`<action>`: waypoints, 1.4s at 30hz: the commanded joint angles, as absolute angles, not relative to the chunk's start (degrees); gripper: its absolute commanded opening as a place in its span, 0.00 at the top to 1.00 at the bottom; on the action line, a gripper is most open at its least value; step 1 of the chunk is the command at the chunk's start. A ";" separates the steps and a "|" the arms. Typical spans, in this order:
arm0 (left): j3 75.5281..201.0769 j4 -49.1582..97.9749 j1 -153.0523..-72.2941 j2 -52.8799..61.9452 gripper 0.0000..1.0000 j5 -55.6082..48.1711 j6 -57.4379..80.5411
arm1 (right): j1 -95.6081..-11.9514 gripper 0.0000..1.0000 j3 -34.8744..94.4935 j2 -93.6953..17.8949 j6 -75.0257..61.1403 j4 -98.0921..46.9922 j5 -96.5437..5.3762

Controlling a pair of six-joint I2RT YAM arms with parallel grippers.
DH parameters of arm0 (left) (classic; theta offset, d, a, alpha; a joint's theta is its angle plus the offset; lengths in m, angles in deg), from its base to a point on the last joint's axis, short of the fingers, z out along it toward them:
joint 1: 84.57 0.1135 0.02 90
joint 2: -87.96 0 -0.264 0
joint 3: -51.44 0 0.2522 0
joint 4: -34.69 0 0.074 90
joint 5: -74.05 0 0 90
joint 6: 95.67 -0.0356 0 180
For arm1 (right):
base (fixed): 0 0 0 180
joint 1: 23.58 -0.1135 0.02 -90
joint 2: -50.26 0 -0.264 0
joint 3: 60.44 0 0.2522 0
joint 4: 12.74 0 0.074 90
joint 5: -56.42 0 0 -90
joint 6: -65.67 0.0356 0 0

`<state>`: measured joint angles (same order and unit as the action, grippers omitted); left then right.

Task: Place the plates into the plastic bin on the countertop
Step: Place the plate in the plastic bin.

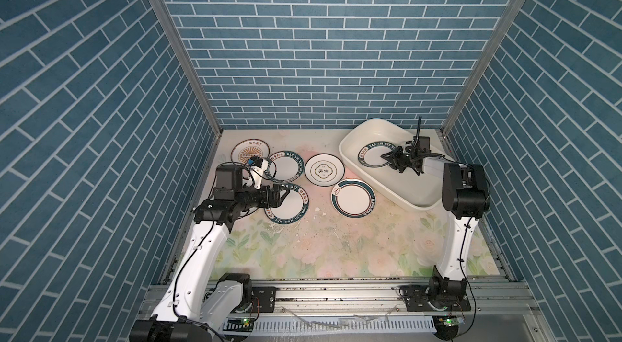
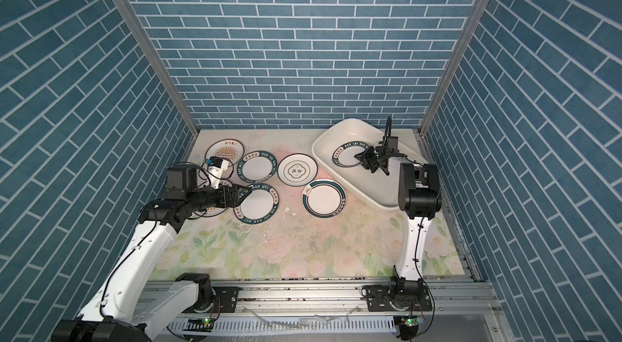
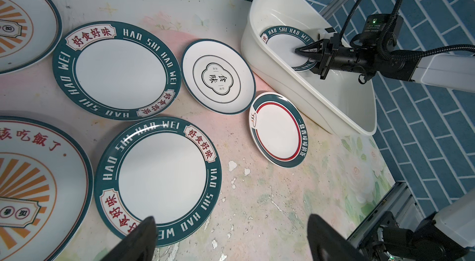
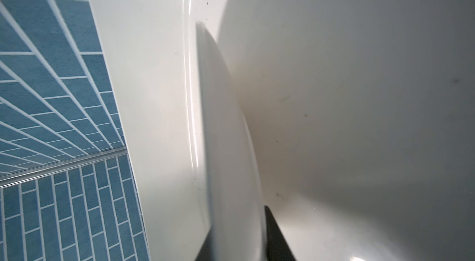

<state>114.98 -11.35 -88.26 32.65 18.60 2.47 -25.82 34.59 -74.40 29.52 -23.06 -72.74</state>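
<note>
Several white plates lie flat on the floral countertop (image 1: 336, 246). They include a sunburst plate (image 1: 250, 154), two green lettered plates (image 1: 287, 167) (image 1: 289, 205), a quatrefoil plate (image 1: 326, 169) and a partial-ring plate (image 1: 353, 197). A second sunburst plate (image 3: 30, 182) lies mostly under my left arm. My left gripper (image 1: 284, 194) (image 3: 232, 234) hovers open over the nearer lettered plate's (image 3: 162, 177) edge. The cream plastic bin (image 1: 380, 189) (image 2: 323, 141) stands at the back right. Inside it, my right gripper (image 1: 383, 156) (image 4: 236, 234) is shut on the rim of a tilted lettered plate (image 1: 370, 157) (image 4: 226, 144).
Blue brick-pattern walls (image 1: 319, 54) close in the back and both sides. An aluminium rail (image 1: 336, 293) runs along the front edge, carrying both arm bases. The right arm's elbow (image 1: 466, 192) stands beside the bin's near corner. The worn middle of the countertop (image 3: 257, 195) shows white chips.
</note>
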 commanded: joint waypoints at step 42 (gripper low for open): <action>113.89 -10.76 -87.91 34.44 0.05 18.70 1.36 | -30.14 0.52 53.66 -79.22 17.69 -57.09 -59.10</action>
